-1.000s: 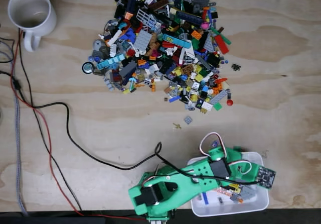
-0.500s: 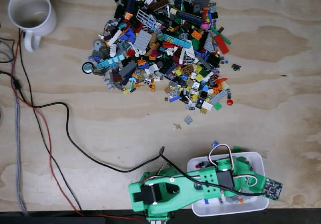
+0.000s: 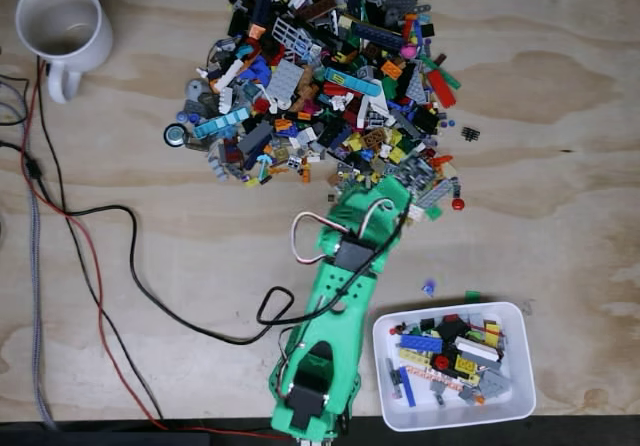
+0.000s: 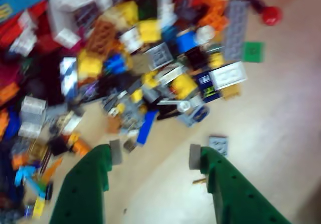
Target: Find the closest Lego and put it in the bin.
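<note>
The green arm (image 3: 335,306) stretches far across the desk (image 3: 560,166) toward the Lego pile (image 3: 320,86). Its claw (image 4: 153,153) hovers spread and empty at the pile's near edge. The bin (image 3: 520,386) sits near-right, holding bricks.

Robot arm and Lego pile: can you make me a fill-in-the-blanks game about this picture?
1. In the wrist view, the gripper has its two green fingers spread ____.
2. In the fixed view, the bin is coloured ____.
3. The mug stands in the top ____ corner of the fixed view.
4. The green arm reaches toward the Lego ____.

Missing words: open; white; left; pile
</note>
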`<state>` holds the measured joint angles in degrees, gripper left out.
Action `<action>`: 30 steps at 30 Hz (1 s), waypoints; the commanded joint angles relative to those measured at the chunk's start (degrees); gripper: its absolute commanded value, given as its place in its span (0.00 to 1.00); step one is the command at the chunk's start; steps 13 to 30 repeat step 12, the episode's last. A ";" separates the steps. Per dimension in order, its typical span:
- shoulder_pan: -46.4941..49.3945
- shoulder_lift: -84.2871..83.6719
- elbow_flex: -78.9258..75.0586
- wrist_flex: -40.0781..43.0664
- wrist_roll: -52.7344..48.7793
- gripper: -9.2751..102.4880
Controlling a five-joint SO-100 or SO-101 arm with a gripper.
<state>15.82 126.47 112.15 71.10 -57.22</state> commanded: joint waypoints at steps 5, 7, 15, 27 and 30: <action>-12.92 1.93 -1.14 -2.72 0.26 0.26; -13.80 2.55 0.70 -3.60 0.79 0.26; -16.88 4.13 2.11 -3.52 2.20 0.26; -16.88 4.13 2.11 -3.52 2.20 0.26; -16.88 4.13 2.11 -3.52 2.20 0.26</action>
